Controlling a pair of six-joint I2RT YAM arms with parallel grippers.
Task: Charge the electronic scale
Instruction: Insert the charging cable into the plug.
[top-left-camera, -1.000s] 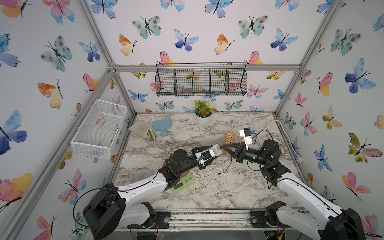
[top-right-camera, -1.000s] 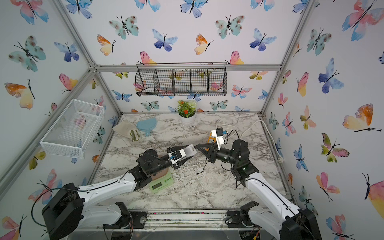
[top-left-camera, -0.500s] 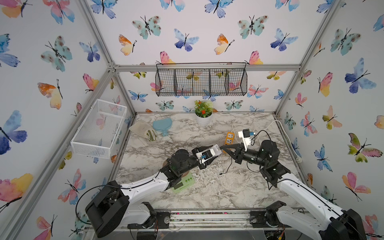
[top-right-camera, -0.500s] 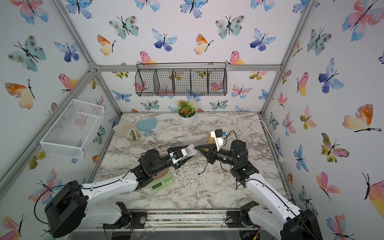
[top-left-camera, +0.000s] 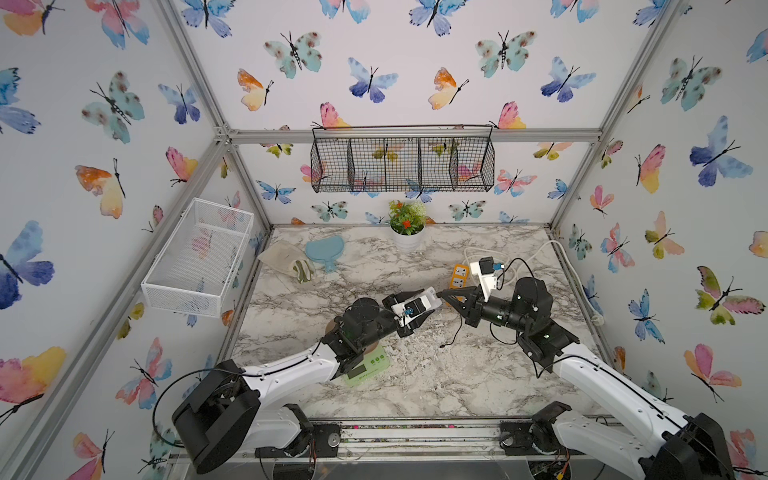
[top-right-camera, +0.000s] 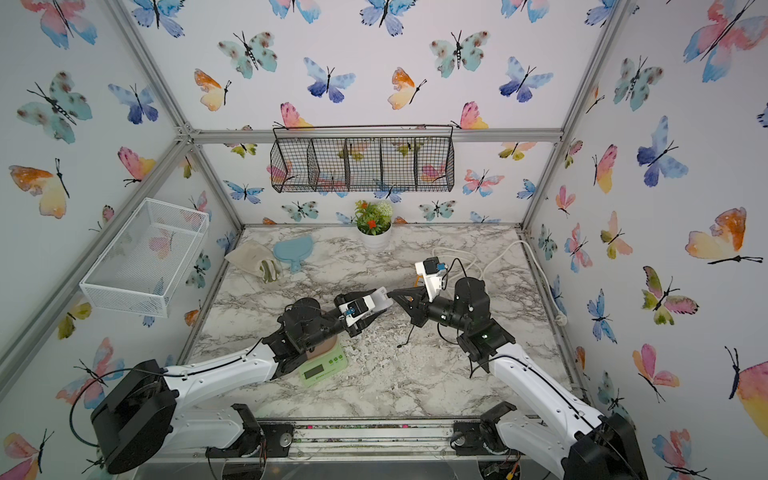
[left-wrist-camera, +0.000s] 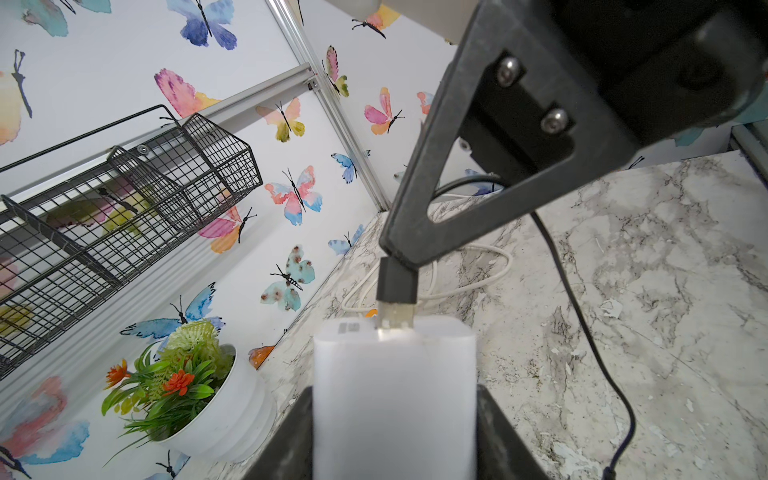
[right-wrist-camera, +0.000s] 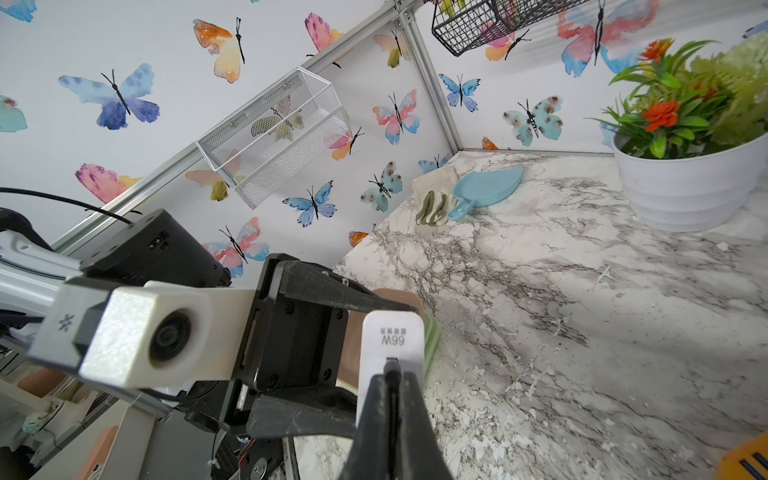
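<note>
The electronic scale (top-left-camera: 369, 365) (top-right-camera: 323, 366), pale green with a dark display, sits on the marble table, partly hidden under my left arm. Its green edge (right-wrist-camera: 430, 345) shows in the right wrist view. My left gripper (top-left-camera: 420, 309) (top-right-camera: 369, 311) (left-wrist-camera: 395, 392) is shut on a white charger cube (top-left-camera: 429, 299) (top-right-camera: 381, 300) (left-wrist-camera: 395, 353) (right-wrist-camera: 392, 332), held above the table. My right gripper (top-left-camera: 446, 294) (top-right-camera: 392, 294) (right-wrist-camera: 392, 376) is shut on a black USB plug (left-wrist-camera: 397, 282) (right-wrist-camera: 392, 365). The plug's metal tip meets the cube's port, with most of the metal still showing. Its black cable (top-left-camera: 457, 332) hangs down, its far end lying loose on the table.
An orange power strip (top-left-camera: 459, 276) with a white cord (top-left-camera: 536, 253) lies behind the right gripper. A potted plant (top-left-camera: 407, 237) stands at the back, with a blue dish (top-left-camera: 324, 251) and a cloth (top-left-camera: 282, 257) at the back left. A black wire basket (top-left-camera: 401, 164) and a white basket (top-left-camera: 199, 253) hang on the walls.
</note>
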